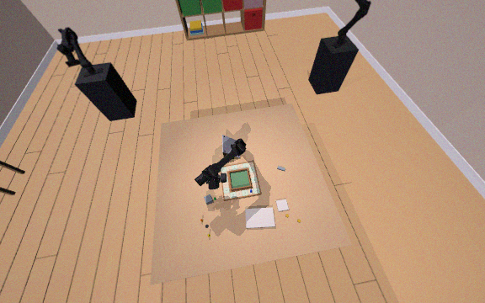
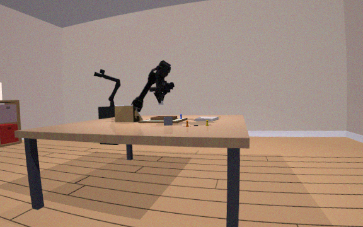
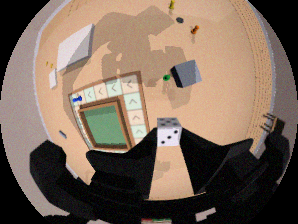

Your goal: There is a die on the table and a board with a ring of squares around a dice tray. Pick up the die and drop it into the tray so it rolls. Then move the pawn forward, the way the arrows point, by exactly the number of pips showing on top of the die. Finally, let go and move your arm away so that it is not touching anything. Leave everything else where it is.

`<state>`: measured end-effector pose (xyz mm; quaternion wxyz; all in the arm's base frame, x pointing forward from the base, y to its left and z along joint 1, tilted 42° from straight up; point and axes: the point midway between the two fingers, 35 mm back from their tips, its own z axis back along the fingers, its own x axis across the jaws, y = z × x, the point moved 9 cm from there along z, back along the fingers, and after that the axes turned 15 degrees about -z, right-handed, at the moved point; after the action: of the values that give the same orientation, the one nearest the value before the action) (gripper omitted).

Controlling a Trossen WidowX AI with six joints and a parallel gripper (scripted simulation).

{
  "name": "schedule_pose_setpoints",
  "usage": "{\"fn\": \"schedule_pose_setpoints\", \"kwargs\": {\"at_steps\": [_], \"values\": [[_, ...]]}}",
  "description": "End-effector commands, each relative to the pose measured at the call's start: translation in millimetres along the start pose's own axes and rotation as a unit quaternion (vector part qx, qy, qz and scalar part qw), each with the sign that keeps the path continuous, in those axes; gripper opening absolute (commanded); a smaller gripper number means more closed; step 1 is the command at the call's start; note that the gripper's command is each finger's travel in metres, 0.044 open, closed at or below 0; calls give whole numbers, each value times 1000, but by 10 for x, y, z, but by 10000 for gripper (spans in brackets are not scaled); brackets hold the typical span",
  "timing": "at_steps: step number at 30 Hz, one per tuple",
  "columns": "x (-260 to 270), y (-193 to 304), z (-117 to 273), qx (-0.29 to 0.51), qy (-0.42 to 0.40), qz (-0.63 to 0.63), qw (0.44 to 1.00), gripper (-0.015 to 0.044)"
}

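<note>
My gripper (image 2: 161, 101) (image 3: 166, 129) is shut on the white die (image 3: 169, 134) and holds it well above the table, to the side of the board. One die face towards the wrist camera shows three pips. The board (image 1: 242, 195) (image 3: 133, 102) lies flat with the tray (image 1: 240, 179) (image 3: 105, 125) in its middle; the tray's green floor is empty. The blue pawn (image 1: 251, 191) (image 2: 181, 116) (image 3: 77, 99) stands on a corner square of the ring. In the wrist view, the arrows in the top row point left, towards the pawn; those in the right column point up.
A grey block (image 1: 208, 199) (image 2: 167, 121) (image 3: 187, 73) stands beside the board, with a green piece (image 1: 215, 199) (image 3: 166, 77) close to it. An orange pawn (image 2: 187, 123) (image 3: 195, 30), yellow pawn (image 2: 207, 123) and dark disc (image 3: 180, 20) lie beyond. A white slab (image 1: 260, 217) (image 3: 76, 47) lies past the board.
</note>
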<state>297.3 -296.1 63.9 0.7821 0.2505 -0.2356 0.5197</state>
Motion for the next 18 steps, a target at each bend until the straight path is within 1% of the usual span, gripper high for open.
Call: {"fn": "schedule_pose_setpoints", "kwargs": {"at_steps": [1,9,18], "values": [[152,43,-13,0,-1,-59,998,0],[440,153,-45,1,-1,-175,985,0],[744,312,-103,3,-2,-303,953,0]]}}
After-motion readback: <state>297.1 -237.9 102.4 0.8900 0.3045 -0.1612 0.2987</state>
